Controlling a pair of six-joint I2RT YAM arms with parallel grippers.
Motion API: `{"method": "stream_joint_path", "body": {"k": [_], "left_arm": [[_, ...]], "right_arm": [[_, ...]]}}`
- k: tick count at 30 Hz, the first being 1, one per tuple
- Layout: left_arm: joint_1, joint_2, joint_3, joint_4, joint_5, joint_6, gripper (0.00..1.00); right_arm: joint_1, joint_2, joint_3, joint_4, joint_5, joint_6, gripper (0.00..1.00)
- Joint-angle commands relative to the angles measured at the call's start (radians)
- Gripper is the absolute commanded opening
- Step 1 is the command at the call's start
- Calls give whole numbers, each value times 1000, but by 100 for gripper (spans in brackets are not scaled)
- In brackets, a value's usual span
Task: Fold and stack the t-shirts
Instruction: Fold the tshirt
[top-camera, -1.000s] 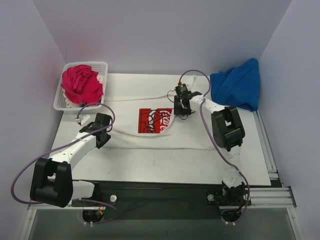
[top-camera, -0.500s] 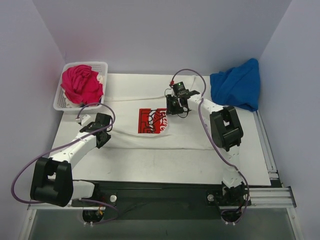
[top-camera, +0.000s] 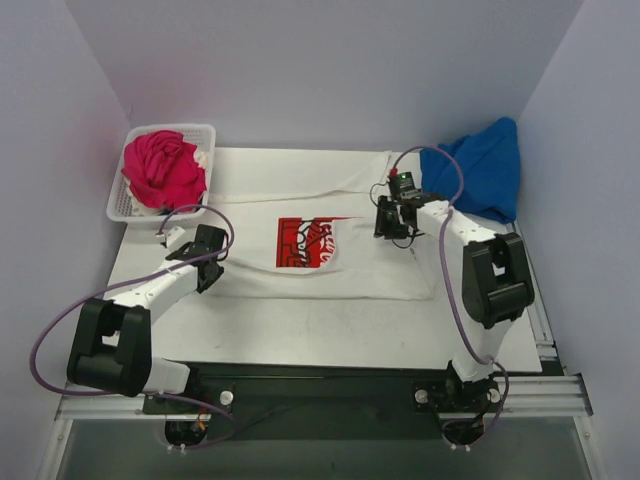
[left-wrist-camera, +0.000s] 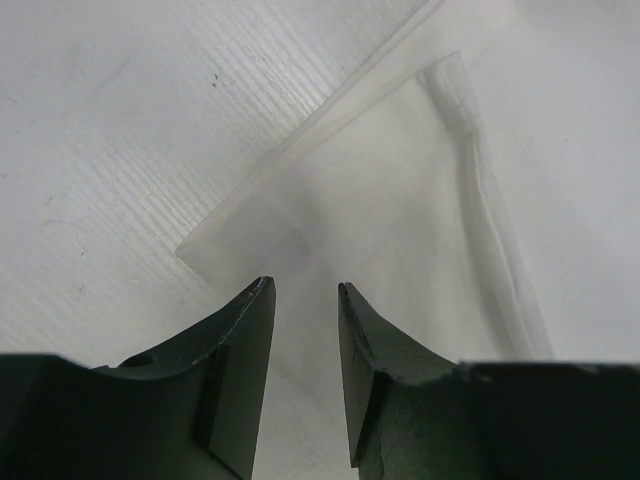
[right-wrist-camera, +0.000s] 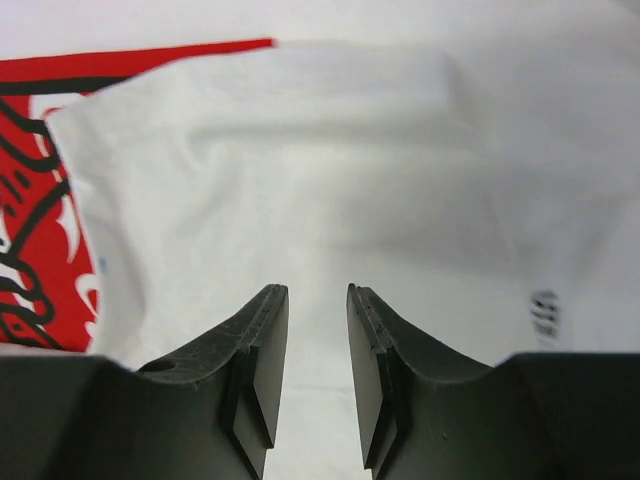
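The large white t-shirt (top-camera: 290, 190) lies spread on the table, its red print (top-camera: 300, 243) partly covered on the right by a folded-over flap. My left gripper (top-camera: 212, 248) hovers at the shirt's left edge, open over a white corner of the cloth (left-wrist-camera: 400, 200), nothing between its jaws (left-wrist-camera: 305, 290). To the right of the print, my right gripper (top-camera: 385, 222) stands open over the flap (right-wrist-camera: 300, 150), its jaws (right-wrist-camera: 317, 292) narrow and empty. The print (right-wrist-camera: 30, 200) shows at the left of the right wrist view. A blue t-shirt (top-camera: 475, 170) lies crumpled at the back right.
A white lattice basket (top-camera: 122, 205) at the back left holds a bunched magenta-pink t-shirt (top-camera: 160, 168) with a bit of white cloth beside it. Purple walls close in the table on three sides. A metal rail (top-camera: 535, 300) runs along the right edge.
My right gripper went left over the print, then drew back right, its elbow swinging outward and its jaws narrowing slightly. The left arm has barely shifted.
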Motion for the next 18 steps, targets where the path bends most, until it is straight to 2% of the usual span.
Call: {"method": "stream_joint_path", "body": {"k": [1, 6, 12, 15, 18], "left_arm": [[1, 10, 32, 66, -32, 14, 42], [5, 40, 7, 74, -38, 10, 42], [27, 114, 22, 11, -44, 5, 43], [56, 145, 22, -4, 11, 8, 44], [94, 149, -13, 11, 117, 1, 45]], "right_arm": [[-29, -153, -100, -91, 131, 18, 31], [-26, -241, -232, -146, 158, 59, 31], [-37, -254, -314, -167, 150, 93, 31], [-58, -244, -346, -192, 144, 127, 31], [-103, -236, -380, -216, 67, 159, 29]]}}
